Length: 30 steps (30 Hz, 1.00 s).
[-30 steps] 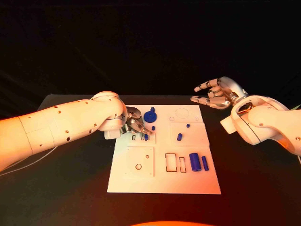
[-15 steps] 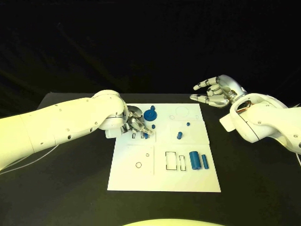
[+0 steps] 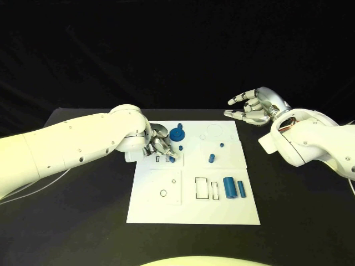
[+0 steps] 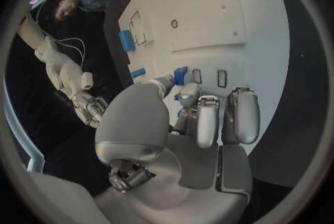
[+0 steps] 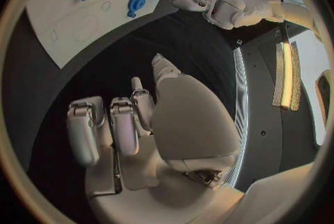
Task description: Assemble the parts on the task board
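We see a flat white board on the matte black table, with smooth blue plastic parts on it: a round disc, 2 short cylinders side by side near its right edge, and small pegs. The left hand, shiny silver metal, hovers above a small blue piece at the board's left edge. The right hand hovers off the board's far right corner, fingers curled apart, holding nothing. Since 1 second ago, both hands have barely moved.
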Tool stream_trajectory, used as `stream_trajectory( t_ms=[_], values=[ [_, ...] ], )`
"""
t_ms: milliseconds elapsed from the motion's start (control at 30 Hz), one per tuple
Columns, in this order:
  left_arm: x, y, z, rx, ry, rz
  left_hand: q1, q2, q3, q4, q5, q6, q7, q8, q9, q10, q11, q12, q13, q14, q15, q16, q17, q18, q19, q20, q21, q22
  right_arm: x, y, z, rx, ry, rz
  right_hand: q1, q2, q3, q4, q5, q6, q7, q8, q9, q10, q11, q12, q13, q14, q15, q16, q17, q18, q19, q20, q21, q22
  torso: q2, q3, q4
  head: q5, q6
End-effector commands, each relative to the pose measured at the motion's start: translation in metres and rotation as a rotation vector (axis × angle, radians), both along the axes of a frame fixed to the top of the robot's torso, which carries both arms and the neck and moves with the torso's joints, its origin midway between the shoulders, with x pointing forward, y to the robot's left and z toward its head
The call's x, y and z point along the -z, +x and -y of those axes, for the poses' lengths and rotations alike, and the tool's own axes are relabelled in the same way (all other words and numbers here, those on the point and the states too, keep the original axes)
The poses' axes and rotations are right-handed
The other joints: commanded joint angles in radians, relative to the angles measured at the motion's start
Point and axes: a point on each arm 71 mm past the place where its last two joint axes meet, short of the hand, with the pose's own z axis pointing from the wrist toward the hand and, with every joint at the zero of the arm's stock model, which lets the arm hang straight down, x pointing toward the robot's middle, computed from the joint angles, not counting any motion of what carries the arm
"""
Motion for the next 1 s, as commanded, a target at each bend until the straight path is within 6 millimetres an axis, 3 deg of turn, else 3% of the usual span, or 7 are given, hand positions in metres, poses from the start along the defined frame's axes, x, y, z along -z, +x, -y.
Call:
stream_trajectory(
  t_ms=[33,167,333,500,600,1000],
  values=[
    [0.001,-0.002,0.002,-0.005,-0.033,-0.033,0.015,0.001,0.026,-0.007,-0.002,0.001,-0.01,-0.002,0.009,-0.001,-0.009,-0.003,0.0,0.09,-0.007,0.003,0.233,-0.021,0.006,-0.005,0.003,0.014,0.0,0.0,-0.001,-0.014,-0.009,0.004,-0.009,0.004,0.003,0.0,0.006,0.0,0.0,0.006,-0.001,0.002,-0.006,0.001,0.067,0.091,-0.007,-0.003,0.214,-0.014,0.104,-0.005,0.005,0.263,0.0,0.0001,0.0007,0.0,-0.002],
    [0.001,-0.002,0.001,-0.02,-0.052,-0.041,0.011,-0.004,0.041,-0.005,-0.001,0.001,-0.009,-0.004,0.013,-0.021,-0.008,-0.026,-0.029,0.088,-0.007,0.002,0.23,-0.02,0.004,-0.005,0.003,0.012,0.0,0.0,-0.001,-0.013,-0.009,0.005,-0.012,0.006,0.005,0.001,0.008,-0.001,0.0,0.007,-0.001,0.001,-0.006,0.001,0.067,0.09,-0.007,-0.004,0.213,-0.014,0.104,-0.005,0.005,0.263,-0.001,0.0,0.0008,0.0,-0.002],
    [0.0,-0.002,-0.001,-0.042,-0.08,-0.046,0.013,-0.018,0.121,-0.026,-0.001,-0.001,-0.011,-0.006,0.03,-0.018,-0.009,-0.034,-0.034,0.09,-0.008,0.003,0.232,-0.02,0.004,-0.006,0.002,0.014,0.0,0.0,0.0,-0.012,-0.009,0.005,-0.014,0.006,0.005,0.002,0.008,-0.001,0.0,0.008,-0.001,0.002,-0.006,0.002,0.067,0.09,-0.007,-0.004,0.213,-0.014,0.104,-0.006,0.005,0.263,0.0,0.0003,0.0011,0.001,0.0],
    [-0.002,-0.004,-0.005,-0.077,-0.12,-0.048,-0.004,-0.049,0.293,-0.101,-0.001,-0.007,-0.011,0.004,0.073,-0.001,-0.01,-0.035,-0.027,0.093,-0.009,0.007,0.24,-0.021,0.007,-0.009,0.004,0.019,0.0,0.0,0.0,-0.011,-0.009,0.006,-0.014,0.006,0.005,0.002,0.008,-0.001,0.0,0.008,-0.001,0.002,-0.006,0.002,0.067,0.09,-0.007,-0.004,0.213,-0.014,0.104,-0.006,0.005,0.263,0.0,0.0004,0.0014,0.002,-0.001],
    [-0.004,-0.005,-0.008,-0.101,-0.147,-0.043,-0.023,-0.061,0.348,-0.132,-0.001,-0.006,-0.011,0.01,0.091,0.011,-0.012,-0.03,-0.018,0.097,-0.011,0.011,0.248,-0.023,0.014,-0.009,0.008,0.029,0.0,0.0,0.001,-0.01,-0.009,0.007,-0.016,0.006,0.005,0.002,0.008,-0.001,0.0,0.008,-0.001,0.001,-0.006,0.0,0.066,0.09,-0.007,-0.004,0.212,-0.014,0.104,-0.006,0.005,0.263,0.0,0.0004,0.0016,0.003,-0.002],
    [-0.01,-0.011,-0.024,-0.16,-0.164,0.061,-0.074,-0.096,0.453,-0.201,0.007,0.018,-0.016,0.01,0.122,0.044,-0.019,-0.022,0.0,0.104,-0.018,0.02,0.263,-0.03,0.04,-0.016,0.021,0.062,0.0,-0.001,0.003,-0.006,-0.009,0.008,-0.018,0.006,0.005,0.002,0.008,-0.002,0.0,0.009,-0.001,0.001,-0.006,0.0,0.066,0.09,-0.007,-0.004,0.213,-0.014,0.104,-0.006,0.005,0.263,0.0,-0.0005,0.0033,0.005,-0.009]
  ],
)
